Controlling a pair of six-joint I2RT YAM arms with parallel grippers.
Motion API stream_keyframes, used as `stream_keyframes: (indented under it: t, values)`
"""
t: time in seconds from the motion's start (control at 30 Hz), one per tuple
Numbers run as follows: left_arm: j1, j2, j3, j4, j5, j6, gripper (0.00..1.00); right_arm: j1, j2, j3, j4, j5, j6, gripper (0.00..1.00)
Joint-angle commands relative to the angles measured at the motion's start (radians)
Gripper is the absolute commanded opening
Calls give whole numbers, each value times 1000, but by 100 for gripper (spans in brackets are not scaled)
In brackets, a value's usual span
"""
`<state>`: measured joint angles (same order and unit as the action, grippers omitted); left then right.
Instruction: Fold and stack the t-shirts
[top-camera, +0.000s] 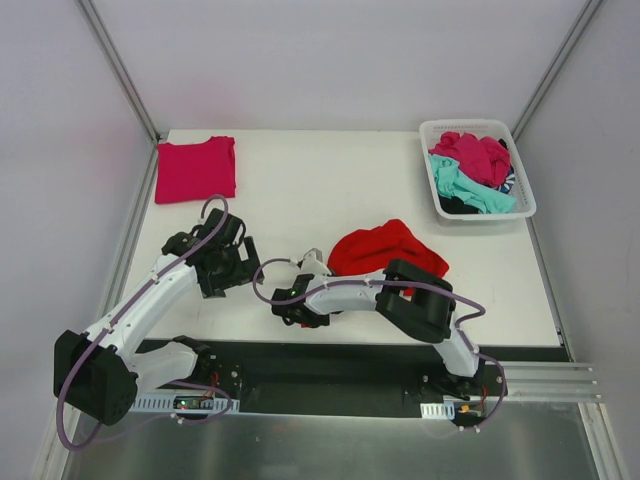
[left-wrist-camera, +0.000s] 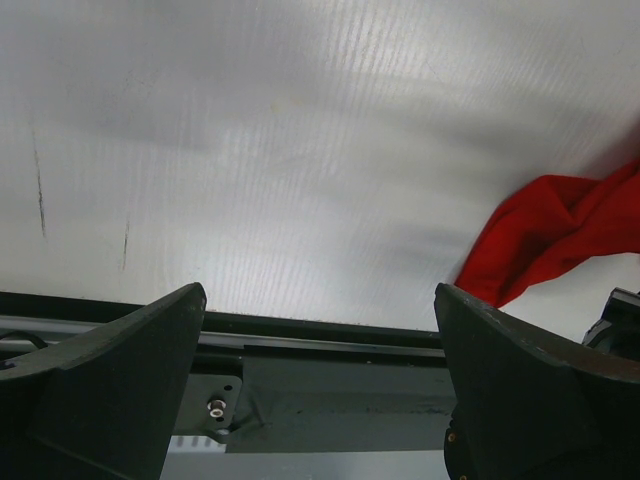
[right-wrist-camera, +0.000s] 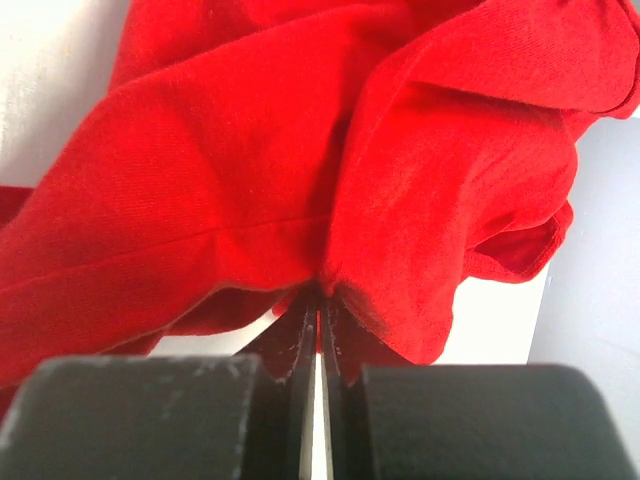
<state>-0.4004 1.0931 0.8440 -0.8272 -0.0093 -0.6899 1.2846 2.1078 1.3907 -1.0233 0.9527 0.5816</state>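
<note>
The big bright red cloth t-shirt (right-wrist-camera: 300, 180) lies in a crumpled heap on the table. It sits right at the tips of the right claw (right-wrist-camera: 318, 300) and spreads out past them. The right claw is clenched tight. Its two black fingers (right-wrist-camera: 290, 345) are pressed together and pinch a fold at the edge of the red t-shirt (top-camera: 385, 250).

The left claw (left-wrist-camera: 318, 292) is spread as wide as it goes and holds nothing. It hangs over bare table, just beside the right claw (top-camera: 320, 264). A corner of the red t-shirt (left-wrist-camera: 560, 235) pokes in on its right side.

Well past the left claw (top-camera: 246, 260), at the far left corner, a magenta-pink cloth t-shirt (top-camera: 196, 168) lies flat and folded. Well past the right claw, at the far right corner, is a white plastic lattice basket (top-camera: 527, 195). In it are a crumpled magenta t-shirt (top-camera: 475, 155), a teal t-shirt (top-camera: 470, 188) and a dark t-shirt (top-camera: 455, 205).

The flat white table (top-camera: 300, 190) has a black strip (top-camera: 330, 365) along the near edge, behind both claws. Pale grey walls (top-camera: 330, 60) stand around it.
</note>
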Motion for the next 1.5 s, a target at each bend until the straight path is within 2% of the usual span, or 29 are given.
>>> stream_keyframes:
  t: [0.0, 0.17, 0.3, 0.53, 0.6, 0.73, 0.8, 1.0, 1.1, 1.2, 1.33, 1.47]
  values:
    - [-14, 5, 12, -7, 6, -3, 99, -5, -19, -9, -46, 29, -3, 1]
    - [-20, 8, 18, -6, 5, -7, 99, -5, -57, 34, -104, 34, -5, 1]
    - [-31, 19, 12, 0, 5, -13, 99, -5, -196, 112, -173, 34, -37, 1]
    - [-98, 60, 13, 34, 0, -62, 99, -36, -321, 401, -360, 99, -149, 1]
    - [-147, 76, 24, 43, -14, -80, 99, -54, -339, 419, -380, 118, -172, 1]
    - [-248, 141, 62, 63, -46, -138, 99, -116, -408, 351, -393, 130, -183, 1]
    - [-288, 183, 96, 63, -55, -148, 99, -162, -474, 254, -383, 130, -175, 1]
    - [-331, 257, 162, 68, -64, -163, 99, -330, -684, 9, -330, 126, -166, 1]
    - [-342, 277, 185, 71, -64, -163, 99, -409, -753, 7, -325, 133, -199, 1]
    - [-351, 298, 201, 76, -58, -166, 99, -452, -761, 134, -322, 153, -299, 1]
    - [-374, 321, 219, 80, -57, -177, 99, -490, -709, 402, -350, 202, -422, 1]
    - [-396, 321, 221, 82, -61, -188, 99, -565, -672, 551, -357, 238, -543, 1]
